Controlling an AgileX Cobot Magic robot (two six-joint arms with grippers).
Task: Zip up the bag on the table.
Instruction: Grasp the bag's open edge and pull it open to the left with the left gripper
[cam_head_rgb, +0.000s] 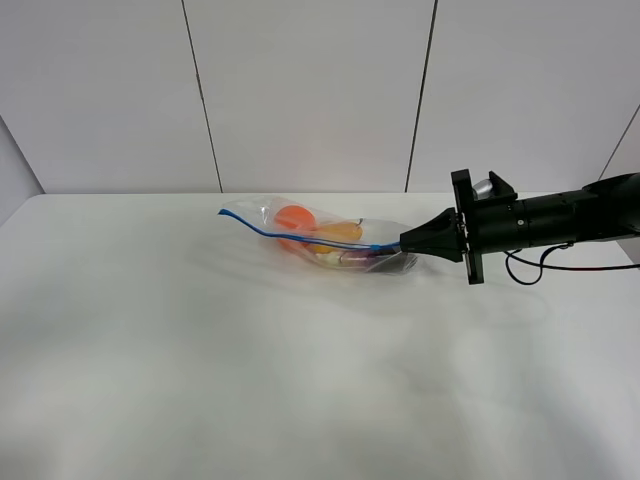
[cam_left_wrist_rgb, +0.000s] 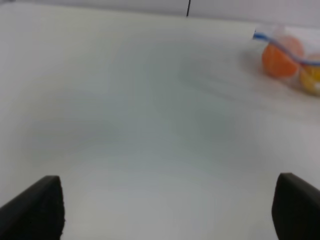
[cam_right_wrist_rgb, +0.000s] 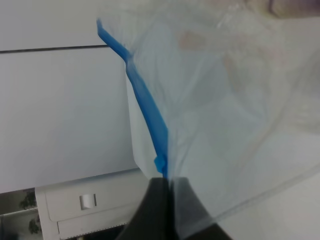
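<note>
**Zip: grip set, run looks barely started**

My right gripper (cam_head_rgb: 405, 241) is clamped on the thin blue zipper strip (cam_right_wrist_rgb: 146, 105) at the right-hand end of the clear crinkly plastic bag (cam_head_rgb: 315, 235). The bag lies mid-back on the white matte table (cam_head_rgb: 250, 380). Nearly the whole strip lies ahead, probably unsealed (can't confirm). My left gripper (cam_left_wrist_rgb: 165, 212) has its fingers apart, well clear.

Bright, even light; faint soft shadows; both wrist views blurred, exterior sharper.

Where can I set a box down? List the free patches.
Free: the table in front of the bag and to its left. Crowded: right rear, where the right tool grips the bag.
</note>
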